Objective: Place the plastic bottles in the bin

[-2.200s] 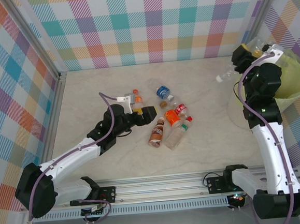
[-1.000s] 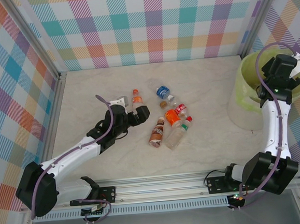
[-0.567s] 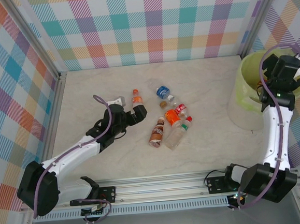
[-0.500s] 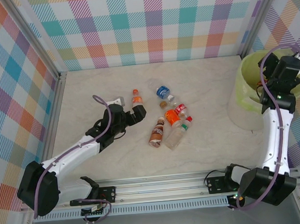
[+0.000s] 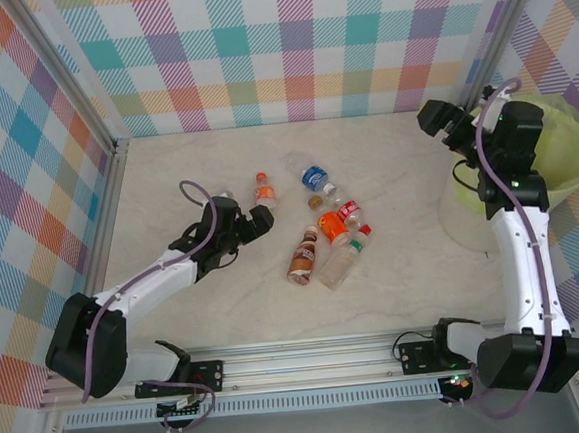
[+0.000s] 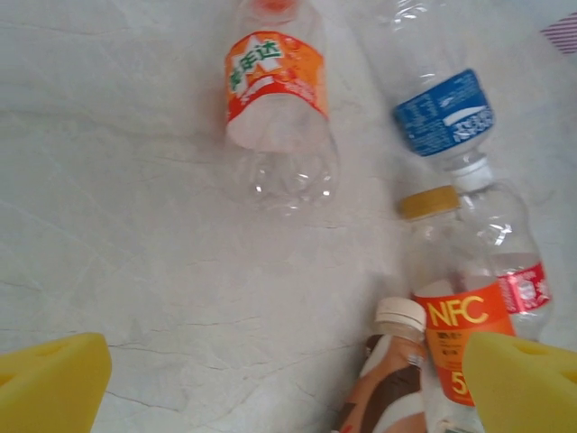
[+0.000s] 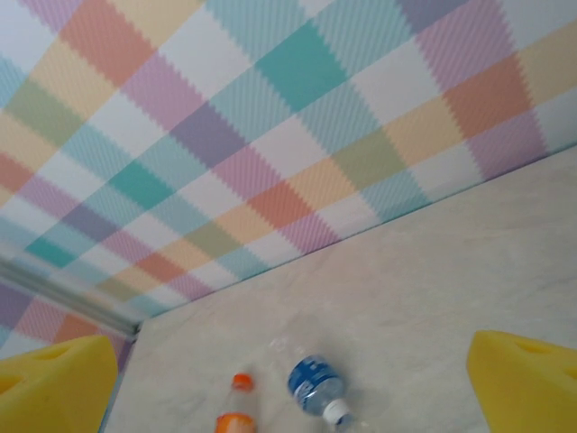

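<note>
Step in hand, as I judge it: pick-up of the next bottle by the left claw [image 5: 257, 216]; its jaws stand wide apart with nothing between, yellow pads [image 6: 54, 383] at both lower corners of the wrist view.

Orange-label bottle [image 6: 278, 99] lies straight ahead of the left claw, apart from it, base toward the claw and cap away; clear, uncrushed, on its side on the table [image 5: 166, 176].
Blue-label bottle [image 6: 442, 113] lies ahead and to the claw's right, cap pointing back toward the cluster.
Cluster just right of the claw: NFC bottle [image 6: 460, 325], brown bottle [image 6: 383, 388], red-label bottle [image 6: 523, 289], touching or nearly so; a clear one [image 5: 341, 258] beside them in the top view.

Right claw [image 5: 438, 119] is spread and empty; it hangs just beside the bin [image 5: 572, 169], on the table side, facing the far wall; bin contents cannot be told.

Next move, judged: advance the left claw so the pads straddle the orange-label bottle at its waist, then close; thin plastic will likely flex and may roll, so grip square across the body; about six bottles left on the table.
</note>
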`<action>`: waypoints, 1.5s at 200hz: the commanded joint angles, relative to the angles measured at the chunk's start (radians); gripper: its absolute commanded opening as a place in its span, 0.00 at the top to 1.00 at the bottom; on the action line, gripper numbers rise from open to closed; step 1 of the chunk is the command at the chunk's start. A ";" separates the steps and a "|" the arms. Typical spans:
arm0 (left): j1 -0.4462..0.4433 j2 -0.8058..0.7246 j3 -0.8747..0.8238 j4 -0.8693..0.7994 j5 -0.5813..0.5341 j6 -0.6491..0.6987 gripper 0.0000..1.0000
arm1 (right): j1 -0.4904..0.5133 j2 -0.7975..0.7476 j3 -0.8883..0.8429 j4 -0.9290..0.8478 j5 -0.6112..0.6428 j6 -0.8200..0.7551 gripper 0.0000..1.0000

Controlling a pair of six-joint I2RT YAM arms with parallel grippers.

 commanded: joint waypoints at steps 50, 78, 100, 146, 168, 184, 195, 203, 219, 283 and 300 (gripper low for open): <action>0.034 0.247 0.248 -0.192 0.036 0.095 0.00 | 0.163 -0.089 -0.227 0.154 -0.053 0.031 0.00; 0.034 0.364 0.350 -0.266 0.015 0.133 0.00 | 0.235 -0.064 -0.255 0.188 -0.047 0.036 0.00; 0.034 0.462 0.446 -0.317 -0.007 0.168 0.00 | 0.272 -0.026 -0.244 0.187 -0.045 0.032 0.00; 0.034 0.614 0.633 -0.418 -0.075 0.257 0.00 | 0.326 0.031 -0.211 0.156 -0.013 0.007 0.00; 0.034 0.661 0.682 -0.445 -0.098 0.279 0.05 | 0.335 0.040 -0.206 0.151 -0.001 0.000 0.00; 0.034 0.679 0.693 -0.447 -0.096 0.283 0.12 | 0.337 0.041 -0.204 0.150 0.003 -0.003 0.00; 0.034 0.681 0.684 -0.428 -0.082 0.286 0.17 | 0.338 0.041 -0.203 0.150 0.005 -0.001 0.00; 0.034 0.683 0.681 -0.417 -0.073 0.289 0.20 | 0.339 0.041 -0.202 0.151 0.004 0.000 0.00; 0.034 0.691 0.683 -0.410 -0.053 0.299 0.30 | 0.341 0.044 -0.200 0.149 0.003 0.000 0.00; 0.030 0.625 0.620 -0.372 0.033 0.340 0.50 | 0.347 0.057 -0.195 0.152 0.002 0.008 0.00; 0.030 0.576 0.562 -0.316 0.083 0.344 0.53 | 0.350 0.069 -0.194 0.157 0.001 0.017 0.00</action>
